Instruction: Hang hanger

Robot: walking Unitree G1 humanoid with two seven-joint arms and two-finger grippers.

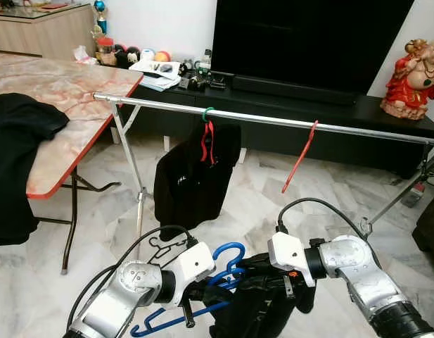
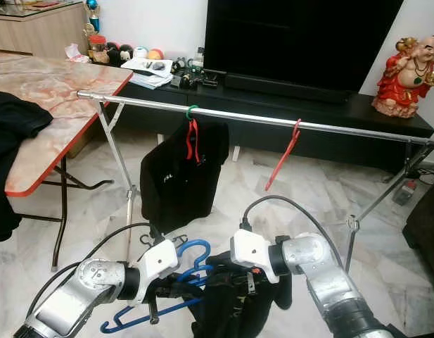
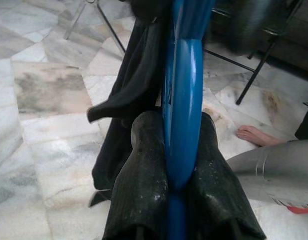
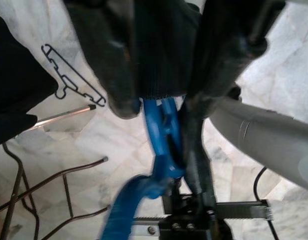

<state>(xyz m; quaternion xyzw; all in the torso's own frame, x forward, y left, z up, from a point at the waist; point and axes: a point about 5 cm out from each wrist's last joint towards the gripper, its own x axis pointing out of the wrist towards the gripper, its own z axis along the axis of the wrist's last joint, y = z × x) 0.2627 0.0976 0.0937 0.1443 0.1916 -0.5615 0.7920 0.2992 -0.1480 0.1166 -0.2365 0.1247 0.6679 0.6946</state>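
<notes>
- A silver clothes rail is seen running across the middle of the frame, from upper left to right, in front of a black TV cabinet.
- Two hangers are counted on the rail: a red hanger with a green hook, carrying a black shirt, and an empty red hanger to its right.
- A marble-patterned table with red edging is placed at the upper left, and dark clothing is draped over its near edge.
- A thin black wire hanger is left lying on the marble floor.
- At the bottom centre, a blue hanger with a black garment on it is held low, below the rail.
- The left gripper is clamped narrowly on the blue hanger's bar, its fingers pressed to either side.
- The right gripper is open around the black garment and the blue hanger beneath it.
- A person's bare foot is seen on the floor.
</notes>
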